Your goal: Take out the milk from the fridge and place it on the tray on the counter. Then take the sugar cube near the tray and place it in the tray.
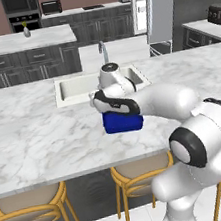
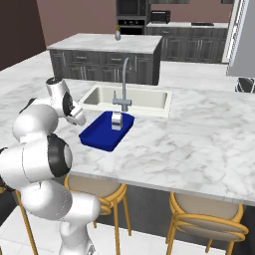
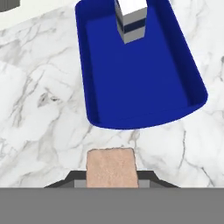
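Note:
In the hand view, a pale tan sugar cube (image 3: 111,167) sits between the fingertips of my gripper (image 3: 111,176), which is shut on it. Just past it lies the deep-blue tray (image 3: 144,78) on the marble counter (image 3: 39,113). The milk (image 3: 130,19), a white carton with a dark band, stands upright at the tray's far end. From the right base view the hand (image 2: 75,113) hovers at the left edge of the tray (image 2: 99,134), with the milk (image 2: 117,121) inside near the faucet. In the left base view my arm covers most of the tray (image 1: 123,123).
A white sink (image 1: 78,87) with a steel faucet (image 2: 124,82) lies just behind the tray. The fridge (image 1: 159,8) stands at the far right. Wooden stools (image 1: 31,206) line the counter's near edge. A second marble counter (image 2: 107,44) is further back.

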{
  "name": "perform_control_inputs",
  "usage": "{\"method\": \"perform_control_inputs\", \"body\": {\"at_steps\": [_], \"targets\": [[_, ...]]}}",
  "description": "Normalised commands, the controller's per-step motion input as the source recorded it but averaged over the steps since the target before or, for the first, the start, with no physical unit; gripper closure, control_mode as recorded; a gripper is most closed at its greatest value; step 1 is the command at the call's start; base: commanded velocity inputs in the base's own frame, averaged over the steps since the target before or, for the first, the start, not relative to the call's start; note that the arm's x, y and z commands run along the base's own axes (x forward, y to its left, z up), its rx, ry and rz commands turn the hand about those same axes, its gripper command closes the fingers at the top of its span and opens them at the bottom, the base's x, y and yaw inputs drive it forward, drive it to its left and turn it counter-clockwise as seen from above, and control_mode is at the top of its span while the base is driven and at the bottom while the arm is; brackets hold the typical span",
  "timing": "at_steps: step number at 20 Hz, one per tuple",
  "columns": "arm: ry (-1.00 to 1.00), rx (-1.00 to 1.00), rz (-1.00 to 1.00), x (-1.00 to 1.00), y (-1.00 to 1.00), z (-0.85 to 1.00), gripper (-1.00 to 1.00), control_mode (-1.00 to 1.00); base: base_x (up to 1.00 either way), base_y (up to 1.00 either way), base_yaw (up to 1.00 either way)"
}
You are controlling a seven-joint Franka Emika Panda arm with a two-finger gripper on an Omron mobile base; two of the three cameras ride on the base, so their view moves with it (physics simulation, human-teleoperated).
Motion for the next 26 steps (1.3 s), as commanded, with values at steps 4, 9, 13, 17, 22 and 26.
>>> {"method": "perform_control_inputs", "body": {"at_steps": [4, 9, 13, 17, 22, 26], "targets": [[0.0, 0.0, 0.0, -0.02, -0.61, 0.11, 1.0, -1.0, 0.0, 0.0, 0.0], [0.04, 0.0, 0.08, 0.11, -0.22, 0.0, 1.0, -1.0, 0.0, 0.0, 0.0], [0.0, 0.0, 0.1, 0.32, 0.0, -0.02, 1.0, -1.0, 0.0, 0.0, 0.0], [0.0, 0.0, 0.09, 0.4, -0.02, -0.15, 1.0, -1.0, 0.0, 0.0, 0.0], [-0.02, -0.03, 0.08, 0.17, 0.0, -0.44, 1.0, -1.0, 0.0, 0.0, 0.0], [-0.05, -0.09, 0.04, 0.03, 0.0, -0.45, 1.0, -1.0, 0.0, 0.0, 0.0]]}}
